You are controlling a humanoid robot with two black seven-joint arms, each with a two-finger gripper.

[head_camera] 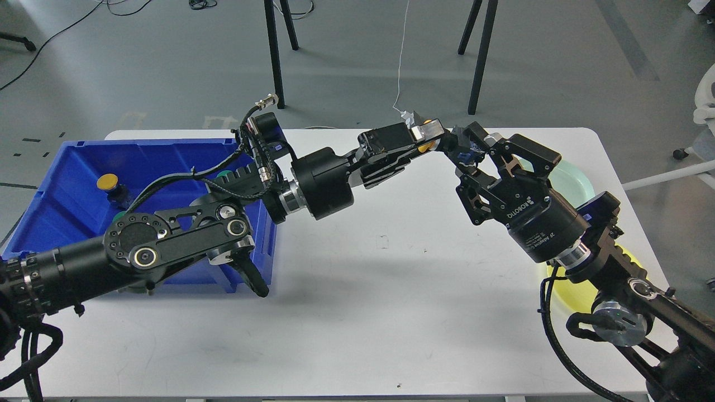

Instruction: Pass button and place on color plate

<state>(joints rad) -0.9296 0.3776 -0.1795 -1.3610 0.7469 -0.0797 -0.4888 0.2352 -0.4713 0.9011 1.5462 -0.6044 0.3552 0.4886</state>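
Observation:
My left gripper point(429, 139) is shut on a button with a yellow cap point(428, 147) and a dark blue body point(462, 152), held in the air over the back of the table. My right gripper point(470, 162) is open, its two fingers standing on either side of the button's blue body; I cannot tell whether they touch it. A pale green plate point(572, 180) lies behind my right gripper at the back right. A yellow plate point(561, 291) lies near the right edge, mostly hidden by my right arm.
A blue bin point(67, 167) stands at the left of the white table point(385, 312). It holds a yellow-capped button point(107, 182) and a green-capped one point(226, 176), partly hidden by my left arm. Tripod legs stand beyond the table's back edge.

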